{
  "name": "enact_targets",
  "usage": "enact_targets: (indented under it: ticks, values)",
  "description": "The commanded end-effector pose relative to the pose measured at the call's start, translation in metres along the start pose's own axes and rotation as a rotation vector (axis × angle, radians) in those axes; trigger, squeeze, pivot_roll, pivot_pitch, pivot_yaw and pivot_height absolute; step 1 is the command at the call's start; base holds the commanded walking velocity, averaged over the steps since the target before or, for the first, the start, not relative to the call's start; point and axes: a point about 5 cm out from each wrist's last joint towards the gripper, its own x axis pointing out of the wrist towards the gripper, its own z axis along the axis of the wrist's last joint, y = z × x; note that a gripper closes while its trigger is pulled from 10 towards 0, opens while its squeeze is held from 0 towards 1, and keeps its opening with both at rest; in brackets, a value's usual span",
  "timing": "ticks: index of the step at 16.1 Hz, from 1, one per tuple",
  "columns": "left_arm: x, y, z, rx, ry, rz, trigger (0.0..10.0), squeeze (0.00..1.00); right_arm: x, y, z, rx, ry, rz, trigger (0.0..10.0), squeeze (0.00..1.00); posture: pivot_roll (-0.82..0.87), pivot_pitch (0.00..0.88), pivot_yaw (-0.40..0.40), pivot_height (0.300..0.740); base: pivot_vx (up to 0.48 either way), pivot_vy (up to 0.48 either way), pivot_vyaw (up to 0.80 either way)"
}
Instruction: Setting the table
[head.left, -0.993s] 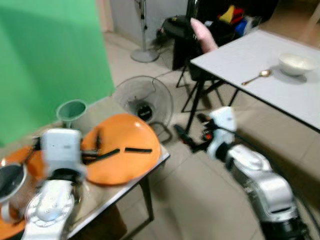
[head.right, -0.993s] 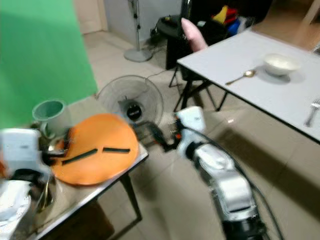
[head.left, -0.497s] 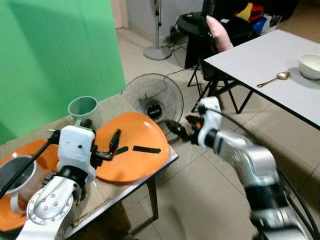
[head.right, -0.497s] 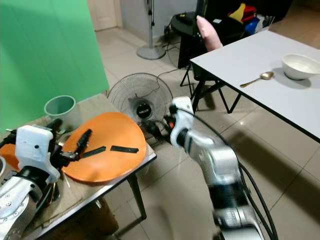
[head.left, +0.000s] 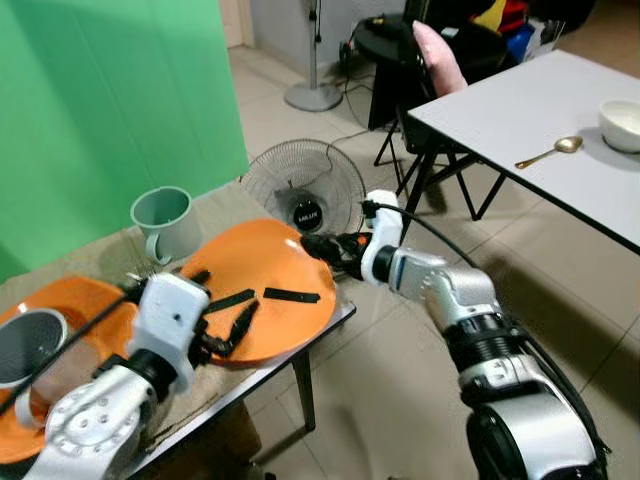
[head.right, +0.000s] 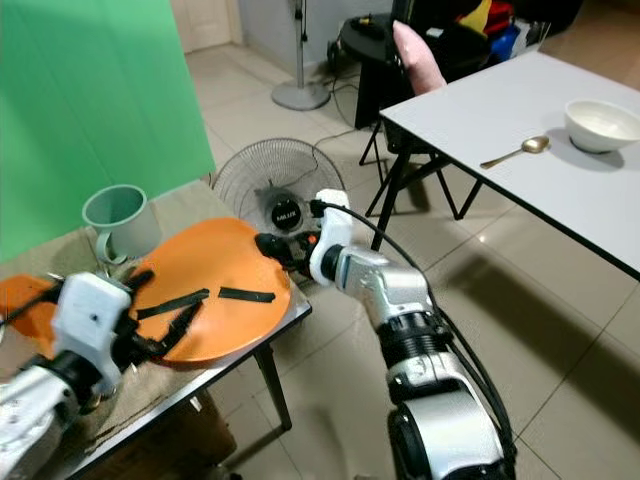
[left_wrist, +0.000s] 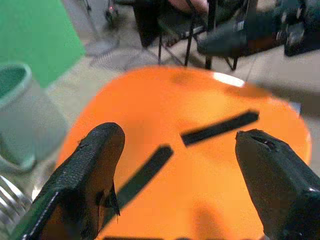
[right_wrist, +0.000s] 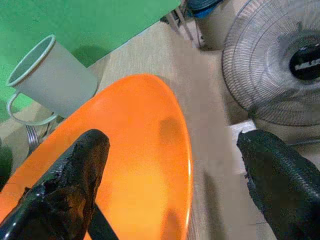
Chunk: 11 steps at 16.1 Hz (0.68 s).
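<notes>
Left eye view gives you the large round orange plastic plate (head.left: 262, 300): glossy, shallow, with two flat black strips (head.left: 292, 295) lying on it. It sits on the near low worktop (head.left: 215, 205), overhanging the corner edge slightly. Left gripper (head.left: 222, 320) is over the plate's near rim, fingers spread wide, grasping nothing; left wrist view shows both fingers (left_wrist: 87, 172) straddling the strips. Right gripper (head.left: 318, 247) is at the plate's far edge by the worktop corner, also released, fingers apart either side of the rim in the right wrist view.

Pale green mug (head.left: 166, 222) stands just behind the plate, a second orange plate (head.left: 70, 305) with a grey mug (head.left: 28, 345) further to the robot's left. Green screen (head.left: 110, 100) behind. Floor fan (head.left: 303, 188) on the tiled floor beside the worktop. White worktop (head.left: 520, 110) across the room carries a white bowl (head.left: 621, 125) and a gold spoon (head.left: 548, 152).
</notes>
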Motion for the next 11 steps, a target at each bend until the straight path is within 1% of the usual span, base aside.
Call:
enact_targets:
  ticks: [1,3,6,8,10,11]
  values:
    - [0.006,0.002,-0.008,0.012,0.033,0.001,10.0,0.0,0.003,0.002,0.005,0.007,-0.018,0.023,10.0,0.0,-0.01,0.051,0.003,0.74,0.0,0.0,0.0]
    - [0.017,0.002,-0.022,0.023,0.08,-0.019,10.0,0.0,0.007,0.003,0.004,0.014,-0.009,0.043,10.0,0.0,-0.02,0.059,-0.001,0.74,0.0,0.0,0.0]
    - [0.022,0.001,-0.03,0.034,0.101,-0.037,10.0,0.0,0.008,0.003,0.004,0.035,-0.008,0.055,10.0,0.0,-0.03,0.06,0.002,0.74,0.0,0.0,0.0]
    - [0.028,0.0,-0.039,0.044,0.121,-0.048,10.0,0.0,0.009,0.004,0.003,0.086,-0.003,0.094,10.0,0.0,-0.03,0.062,0.001,0.74,0.0,0.0,0.0]
    - [0.03,-0.002,-0.044,0.044,0.129,-0.057,10.0,0.0,0.009,0.004,0.002,0.11,0.004,0.115,10.0,0.0,-0.03,0.065,0.0,0.74,0.0,0.0,0.0]
    - [0.034,-0.004,-0.052,0.045,0.141,-0.071,10.0,0.0,0.008,0.003,-0.001,0.142,0.016,0.136,10.0,0.0,-0.04,0.068,-0.001,0.74,0.0,0.0,0.0]
